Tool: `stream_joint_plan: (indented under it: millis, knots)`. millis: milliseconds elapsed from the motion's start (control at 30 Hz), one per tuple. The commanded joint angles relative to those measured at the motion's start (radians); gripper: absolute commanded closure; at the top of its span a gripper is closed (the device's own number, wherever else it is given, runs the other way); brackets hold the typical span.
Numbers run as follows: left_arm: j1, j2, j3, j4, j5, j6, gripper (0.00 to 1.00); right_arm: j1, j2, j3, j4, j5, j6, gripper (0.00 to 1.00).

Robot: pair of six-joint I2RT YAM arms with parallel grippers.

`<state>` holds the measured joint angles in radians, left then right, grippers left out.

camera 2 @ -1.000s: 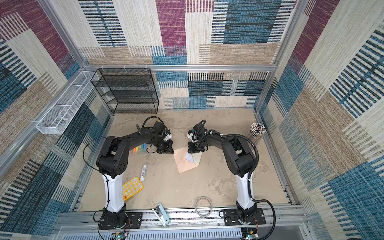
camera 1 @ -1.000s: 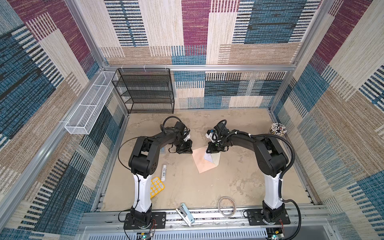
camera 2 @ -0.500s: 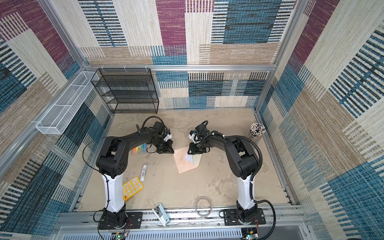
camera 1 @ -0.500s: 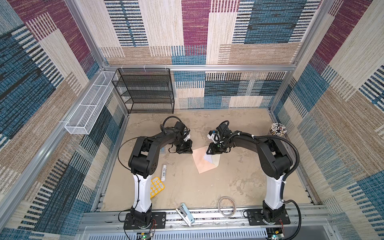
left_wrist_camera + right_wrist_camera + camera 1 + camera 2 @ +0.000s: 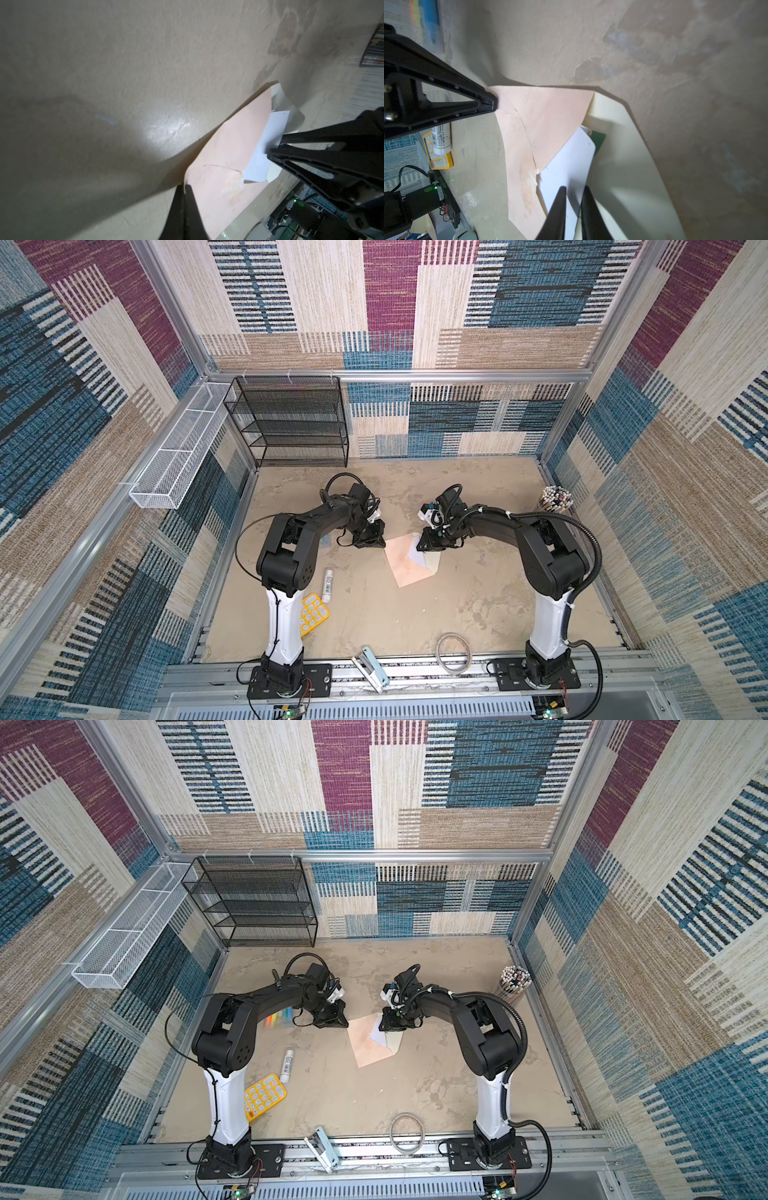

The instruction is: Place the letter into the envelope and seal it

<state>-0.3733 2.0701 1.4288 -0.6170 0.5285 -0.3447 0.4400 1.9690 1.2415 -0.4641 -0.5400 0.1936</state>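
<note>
My left claw [image 5: 184,186] is shut tight on one corner of the envelope [image 5: 228,145]. My right claw [image 5: 574,188] has its two fingers a little apart, with a thin gap between them. The end of the letter [image 5: 571,158] sits right at that gap. I cannot tell if the fingers touch it.

There is one envelope and one letter. The envelope is pink and its one cream flap [image 5: 623,145] is open. The white letter is partly inside. One end is tucked under the pink front and the other end sticks out over the flap. A small dark green bit shows at the letter's edge. The envelope's edge by my left claw curls up off the table [image 5: 478,593].

In both top views the envelope lies tilted near the middle of the frame, between my two claws.

Farther out, on the lower left of the table, I count one glue stick [image 5: 328,581] and one yellow calculator [image 5: 314,612]. Under my left arm in a top view lies one pack of bright markers [image 5: 279,1020]. Along the bottom edge are one pale blue stapler [image 5: 371,668] and one ring [image 5: 454,655]. At the right edge stands one cup of pencils [image 5: 555,498]. At the upper left are one black wire shelf [image 5: 291,418] and one white wire basket [image 5: 178,456].
</note>
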Motion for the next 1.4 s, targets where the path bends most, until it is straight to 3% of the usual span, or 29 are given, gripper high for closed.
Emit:
stream_joint_plan:
  millis: [0,667,867,967,1033,1167,1367]
  knots:
    - [0.000,0.003,0.003,0.005,0.009,0.021,1.00,0.002,0.014,0.014,0.028,-0.020,0.007,0.86]
    - [-0.001,0.005,0.023,-0.001,0.007,0.024,1.00,0.020,0.058,0.056,0.025,-0.058,-0.016,0.93]
    - [-0.001,0.004,0.027,-0.007,0.002,0.029,1.00,0.015,0.029,0.052,0.002,-0.018,-0.013,0.84]
    - [0.000,0.002,0.027,-0.008,0.001,0.032,1.00,0.013,0.015,0.038,-0.007,-0.004,-0.010,0.71]
    - [0.000,0.003,0.025,-0.008,0.002,0.032,1.00,0.011,0.007,0.026,-0.007,0.005,-0.006,0.70]
    - [0.000,0.001,0.021,-0.006,0.004,0.032,1.00,0.005,-0.007,0.007,-0.004,0.013,0.007,0.71]
    - [0.000,0.003,0.019,-0.002,0.005,0.029,1.00,0.003,0.000,-0.006,0.014,-0.013,0.017,0.86]
